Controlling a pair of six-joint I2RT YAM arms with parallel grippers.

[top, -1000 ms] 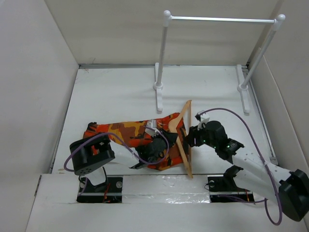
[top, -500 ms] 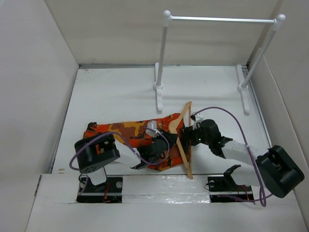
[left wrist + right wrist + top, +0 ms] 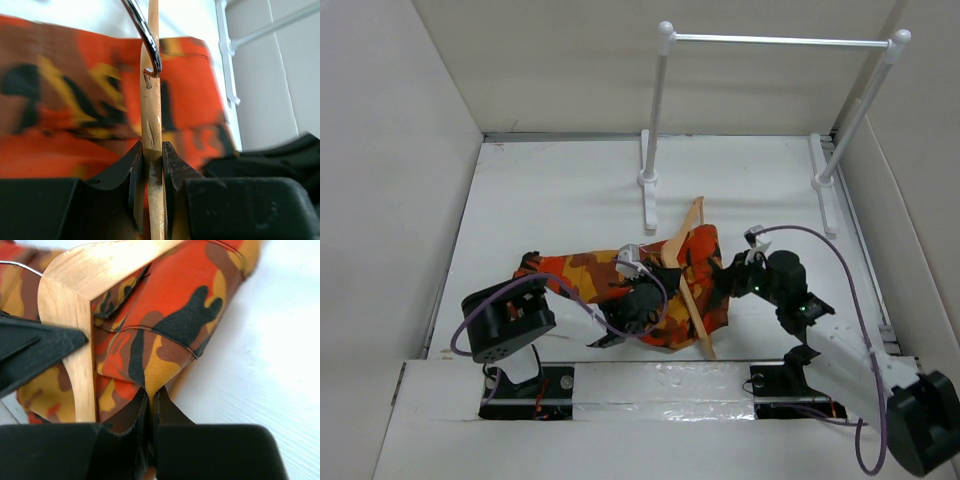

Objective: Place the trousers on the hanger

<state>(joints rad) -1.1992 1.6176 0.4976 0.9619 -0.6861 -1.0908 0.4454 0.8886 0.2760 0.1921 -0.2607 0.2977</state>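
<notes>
The orange-red camouflage trousers point(image 3: 582, 274) lie across the table in front of both arms. Their right end point(image 3: 185, 315) passes through the tan wooden hanger point(image 3: 684, 228) and bunches just beyond it. My left gripper point(image 3: 658, 300) is shut on the hanger's wooden bar point(image 3: 152, 100), just below the metal hook point(image 3: 145, 30), with the cloth point(image 3: 75, 100) behind it. My right gripper point(image 3: 725, 284) is shut on a fold at the trousers' right end, its jaws pinched tight on yellow and brown cloth. The hanger's corner point(image 3: 80, 340) stands just left of them.
A white tube rack stands at the back, with its left post point(image 3: 658, 110), top rail point(image 3: 780, 41) and floor feet point(image 3: 648, 196), point(image 3: 827, 196). White walls close in the table on the left, right and rear. Purple cables loop over both arms.
My right gripper has shut on the trousers' end and drawn it rightward through the hanger. The whole garment slid right; the hanger's top shifted slightly left. The left gripper kept its hold.
</notes>
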